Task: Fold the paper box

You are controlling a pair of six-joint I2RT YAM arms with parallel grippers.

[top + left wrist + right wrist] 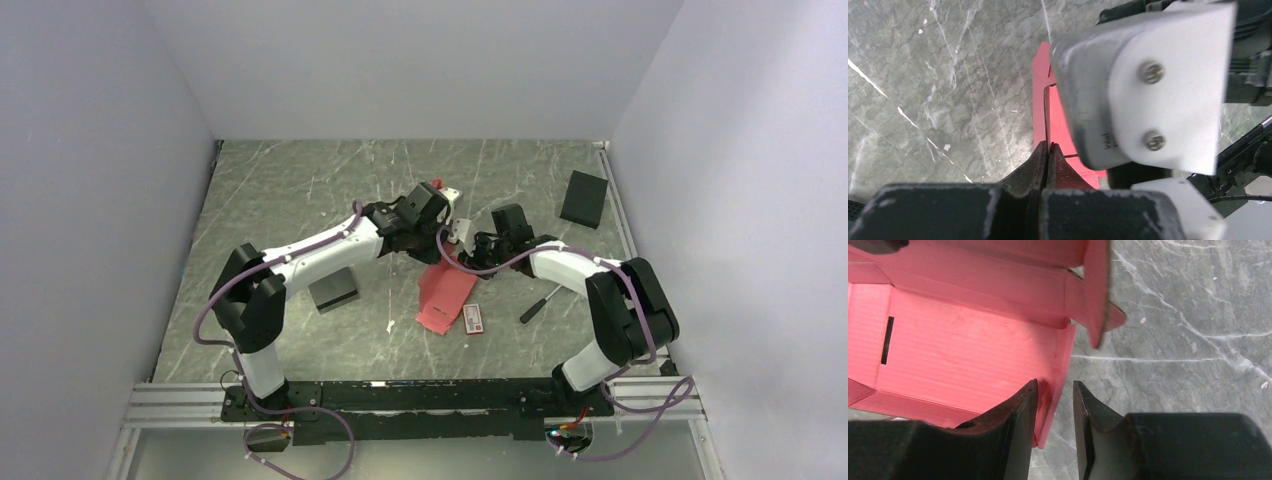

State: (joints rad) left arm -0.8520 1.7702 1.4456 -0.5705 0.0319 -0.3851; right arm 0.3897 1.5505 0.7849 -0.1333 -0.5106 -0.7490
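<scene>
Jaws: left gripper (1049, 150) pinched shut on box (1039, 100) flap, holding it upright; right gripper (1054, 395) parted, straddling a side wall, likely to crease it.

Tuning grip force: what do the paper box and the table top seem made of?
The paper box: thin red-pink card, matte, apparently fine-corrugated; faint ribbing on the panel and a brownish cut edge show. The table top: grey, white-veined, marble-look, smooth; real stone or a laminate, cannot tell.
</scene>
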